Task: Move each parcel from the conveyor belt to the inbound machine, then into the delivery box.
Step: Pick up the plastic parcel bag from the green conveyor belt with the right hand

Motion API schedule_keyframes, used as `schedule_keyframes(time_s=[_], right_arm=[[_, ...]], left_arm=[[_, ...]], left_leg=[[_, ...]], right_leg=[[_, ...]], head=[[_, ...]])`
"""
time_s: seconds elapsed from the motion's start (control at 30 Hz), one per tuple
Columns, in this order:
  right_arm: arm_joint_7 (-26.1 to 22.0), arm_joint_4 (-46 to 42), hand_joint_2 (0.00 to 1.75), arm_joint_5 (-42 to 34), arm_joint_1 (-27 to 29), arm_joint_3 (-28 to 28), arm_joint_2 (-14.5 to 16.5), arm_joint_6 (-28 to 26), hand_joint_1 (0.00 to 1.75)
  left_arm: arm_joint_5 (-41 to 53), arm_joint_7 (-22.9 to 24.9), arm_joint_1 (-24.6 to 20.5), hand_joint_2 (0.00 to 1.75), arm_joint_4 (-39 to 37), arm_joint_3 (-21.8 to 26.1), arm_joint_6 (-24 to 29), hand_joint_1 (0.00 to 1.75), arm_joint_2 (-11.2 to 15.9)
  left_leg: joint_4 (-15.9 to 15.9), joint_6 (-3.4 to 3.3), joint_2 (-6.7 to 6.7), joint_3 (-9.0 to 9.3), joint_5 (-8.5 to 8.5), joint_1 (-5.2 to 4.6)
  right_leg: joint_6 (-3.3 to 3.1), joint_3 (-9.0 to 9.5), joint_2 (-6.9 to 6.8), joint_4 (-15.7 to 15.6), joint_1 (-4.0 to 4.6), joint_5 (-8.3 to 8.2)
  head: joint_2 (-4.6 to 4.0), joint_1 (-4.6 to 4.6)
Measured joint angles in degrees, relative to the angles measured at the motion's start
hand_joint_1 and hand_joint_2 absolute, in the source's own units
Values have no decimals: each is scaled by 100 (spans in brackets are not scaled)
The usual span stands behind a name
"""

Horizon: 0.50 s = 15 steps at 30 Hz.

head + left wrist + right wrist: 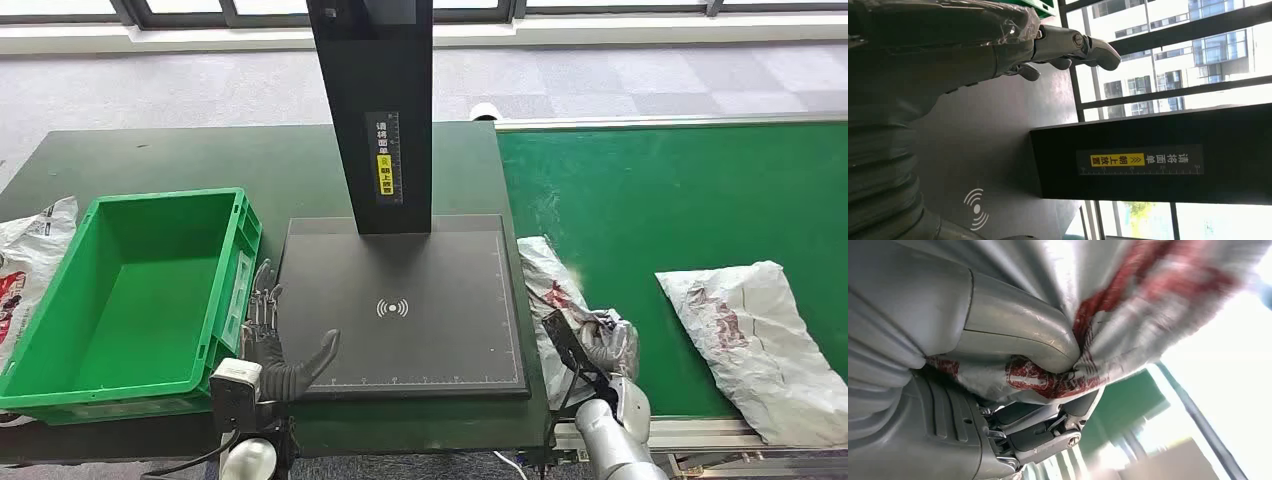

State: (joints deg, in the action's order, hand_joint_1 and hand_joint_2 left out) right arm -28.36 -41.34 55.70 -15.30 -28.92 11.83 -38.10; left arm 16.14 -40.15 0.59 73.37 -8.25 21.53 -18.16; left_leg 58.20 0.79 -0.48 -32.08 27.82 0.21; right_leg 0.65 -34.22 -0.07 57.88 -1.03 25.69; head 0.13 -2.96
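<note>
Gripping a white-and-red parcel (557, 292) with thumb (1013, 335) and fingers (1048, 432) of the right hand (600, 345), just beside the inbound machine (400, 300), at the conveyor belt's (680, 200) near end. Risking a slip of the thin, bunched film mid-lift. Holding the left hand (275, 345) spread and empty between that machine and the delivery box (130, 290). Revealing the pinch up close in the right wrist view; showing a second parcel (765, 335) waiting farther along, beyond the machine, from the head.
</note>
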Motion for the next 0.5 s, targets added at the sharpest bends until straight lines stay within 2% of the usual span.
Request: schedule_keyframes(time_s=[0.1,0.2,0.33,0.5], right_arm=[[-350,-1100,175,-167,358,409,233,-127,175],[-194,-2153,175,-360,666,864,412,-177,175],[-991,-3259,175,-996,973,1022,596,-212,175],[-1038,-4142,175,-1051,1197,1298,717,-211,175]], left_arm=[[28,0,15,175,14,8,-10,0,0],[53,0,20,175,21,10,-15,0,-2],[52,0,26,175,31,34,31,0,-2],[-58,0,26,175,31,83,145,0,1]], left_leg=[[-2,3,13,-3,1,0],[-3,4,17,-4,2,3],[-2,3,17,-7,2,3],[-1,3,19,-5,2,1]], right_leg=[[-2,-13,13,0,4,1],[-5,-17,18,0,5,5],[-5,-15,15,0,1,4],[-4,-14,19,0,0,4]], head=[[0,4],[0,4],[0,3],[0,3]])
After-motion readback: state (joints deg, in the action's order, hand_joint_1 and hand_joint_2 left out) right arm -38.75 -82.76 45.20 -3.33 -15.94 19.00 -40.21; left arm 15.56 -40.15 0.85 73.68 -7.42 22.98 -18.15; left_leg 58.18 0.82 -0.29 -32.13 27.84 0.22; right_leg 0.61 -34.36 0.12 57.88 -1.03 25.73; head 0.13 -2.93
